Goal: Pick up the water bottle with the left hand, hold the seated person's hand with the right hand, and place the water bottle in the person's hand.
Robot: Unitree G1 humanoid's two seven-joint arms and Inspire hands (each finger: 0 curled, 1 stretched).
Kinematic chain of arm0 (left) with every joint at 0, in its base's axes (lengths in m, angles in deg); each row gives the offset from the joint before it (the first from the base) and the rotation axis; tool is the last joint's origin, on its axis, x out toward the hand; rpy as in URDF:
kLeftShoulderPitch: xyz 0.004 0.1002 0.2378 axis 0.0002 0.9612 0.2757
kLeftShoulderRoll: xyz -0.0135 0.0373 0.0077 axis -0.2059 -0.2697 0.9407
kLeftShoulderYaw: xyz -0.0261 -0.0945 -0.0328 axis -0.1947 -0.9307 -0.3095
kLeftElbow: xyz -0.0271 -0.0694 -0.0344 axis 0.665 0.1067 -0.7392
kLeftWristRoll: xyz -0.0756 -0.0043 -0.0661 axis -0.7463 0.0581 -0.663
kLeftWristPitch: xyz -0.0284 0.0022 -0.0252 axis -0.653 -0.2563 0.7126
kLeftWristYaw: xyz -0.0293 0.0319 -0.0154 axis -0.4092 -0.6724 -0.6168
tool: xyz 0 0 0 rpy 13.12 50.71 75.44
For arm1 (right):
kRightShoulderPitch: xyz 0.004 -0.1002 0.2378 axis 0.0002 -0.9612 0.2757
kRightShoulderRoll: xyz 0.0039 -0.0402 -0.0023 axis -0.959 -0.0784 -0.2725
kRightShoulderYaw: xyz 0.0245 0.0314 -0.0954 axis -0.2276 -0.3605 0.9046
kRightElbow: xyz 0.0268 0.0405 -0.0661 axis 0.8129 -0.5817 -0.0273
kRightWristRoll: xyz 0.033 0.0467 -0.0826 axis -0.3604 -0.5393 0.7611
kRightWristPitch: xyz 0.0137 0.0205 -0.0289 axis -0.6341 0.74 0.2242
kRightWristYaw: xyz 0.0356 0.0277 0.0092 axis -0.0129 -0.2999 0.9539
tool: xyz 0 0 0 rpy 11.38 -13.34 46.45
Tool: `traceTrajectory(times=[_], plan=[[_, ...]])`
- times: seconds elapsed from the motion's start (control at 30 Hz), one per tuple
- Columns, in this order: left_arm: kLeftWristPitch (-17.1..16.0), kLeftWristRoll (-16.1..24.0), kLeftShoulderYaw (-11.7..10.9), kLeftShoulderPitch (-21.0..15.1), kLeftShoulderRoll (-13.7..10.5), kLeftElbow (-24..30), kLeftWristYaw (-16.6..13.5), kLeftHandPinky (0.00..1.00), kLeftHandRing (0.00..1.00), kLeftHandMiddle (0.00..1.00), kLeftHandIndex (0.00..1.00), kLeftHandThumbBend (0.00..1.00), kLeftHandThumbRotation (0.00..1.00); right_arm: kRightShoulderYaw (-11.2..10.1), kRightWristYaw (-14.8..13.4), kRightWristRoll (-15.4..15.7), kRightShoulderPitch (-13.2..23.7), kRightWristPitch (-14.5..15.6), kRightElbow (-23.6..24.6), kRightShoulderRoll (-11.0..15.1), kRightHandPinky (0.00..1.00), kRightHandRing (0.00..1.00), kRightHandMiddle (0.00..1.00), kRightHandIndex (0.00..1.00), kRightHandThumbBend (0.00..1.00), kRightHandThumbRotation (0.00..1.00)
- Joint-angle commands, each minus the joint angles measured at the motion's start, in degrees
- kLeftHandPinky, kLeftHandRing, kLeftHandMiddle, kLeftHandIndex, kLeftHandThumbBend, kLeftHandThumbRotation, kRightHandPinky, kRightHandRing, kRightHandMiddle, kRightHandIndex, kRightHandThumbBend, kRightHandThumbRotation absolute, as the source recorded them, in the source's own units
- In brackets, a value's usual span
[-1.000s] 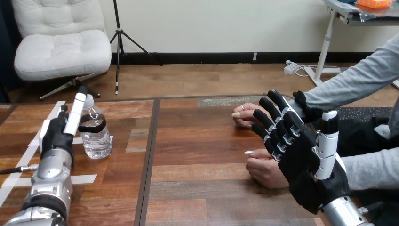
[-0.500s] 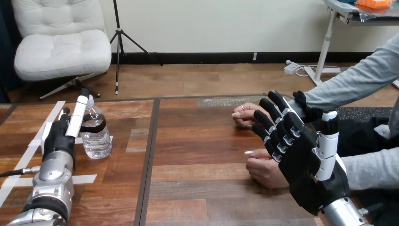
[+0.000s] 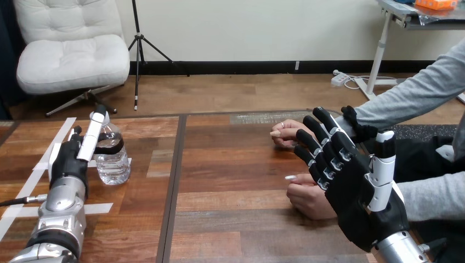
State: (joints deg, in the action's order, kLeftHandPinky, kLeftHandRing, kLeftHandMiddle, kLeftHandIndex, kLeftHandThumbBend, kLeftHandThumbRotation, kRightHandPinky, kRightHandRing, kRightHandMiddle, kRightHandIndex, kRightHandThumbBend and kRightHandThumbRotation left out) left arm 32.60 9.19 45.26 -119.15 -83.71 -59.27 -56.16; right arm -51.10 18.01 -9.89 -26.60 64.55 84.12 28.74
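I see the table (image 3: 230, 219) as varnished wood with a soft sheen, matt white tape (image 3: 100, 208) on it. The water bottle (image 3: 112, 160) is clear glossy plastic. My left forearm (image 3: 63, 212) looks like brushed metal; the right hand (image 3: 359, 205), matt black plastic with smooth white shells.

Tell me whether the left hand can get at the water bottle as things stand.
Probably yes: the left hand stands open right beside the upright water bottle, with nothing between them on the table.

Left hand (image 3: 68, 159), right hand (image 3: 359, 200) outspread
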Motion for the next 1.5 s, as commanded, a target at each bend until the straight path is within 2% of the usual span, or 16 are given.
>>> traceTrajectory(times=[0.0,0.13,0.27,0.53,0.8,1.47], plan=[[0.13,0.35,0.37,-1.41,0.07,0.57,-0.10,1.00,1.00,1.00,1.00,0.87,0.83,-0.49,0.66,-1.39,1.74,-0.51,3.08,-0.28,1.00,1.00,1.00,1.00,0.94,1.00],[0.83,0.38,0.41,-1.74,0.10,0.64,-0.67,1.00,1.00,1.00,1.00,0.91,0.80,-0.37,0.59,-1.40,1.71,-0.56,3.14,-0.18,1.00,1.00,1.00,1.00,0.93,1.00],[1.08,0.10,0.13,-2.07,0.28,0.76,-1.52,1.00,1.00,1.00,1.00,0.96,0.72,-0.31,0.45,-1.36,1.68,-0.45,3.21,-0.11,1.00,1.00,1.00,1.00,0.93,1.00],[1.78,0.32,0.25,-2.54,0.39,0.72,-3.41,1.00,1.00,1.00,1.00,1.00,0.62,-0.26,0.35,-1.31,1.61,-0.49,3.29,-0.20,1.00,1.00,1.00,1.00,0.94,1.00],[2.07,0.10,0.08,-2.87,0.50,0.65,-3.91,1.00,1.00,1.00,1.00,1.00,0.55,-0.28,0.68,-1.58,1.52,-0.58,3.29,-0.18,1.00,1.00,1.00,1.00,0.94,1.00],[1.71,-0.41,-0.38,-3.61,0.84,0.76,-6.58,1.00,1.00,1.00,1.00,0.94,0.30,-0.36,1.07,-1.61,1.11,-0.83,3.49,-0.26,1.00,1.00,1.00,1.00,0.94,1.00]])
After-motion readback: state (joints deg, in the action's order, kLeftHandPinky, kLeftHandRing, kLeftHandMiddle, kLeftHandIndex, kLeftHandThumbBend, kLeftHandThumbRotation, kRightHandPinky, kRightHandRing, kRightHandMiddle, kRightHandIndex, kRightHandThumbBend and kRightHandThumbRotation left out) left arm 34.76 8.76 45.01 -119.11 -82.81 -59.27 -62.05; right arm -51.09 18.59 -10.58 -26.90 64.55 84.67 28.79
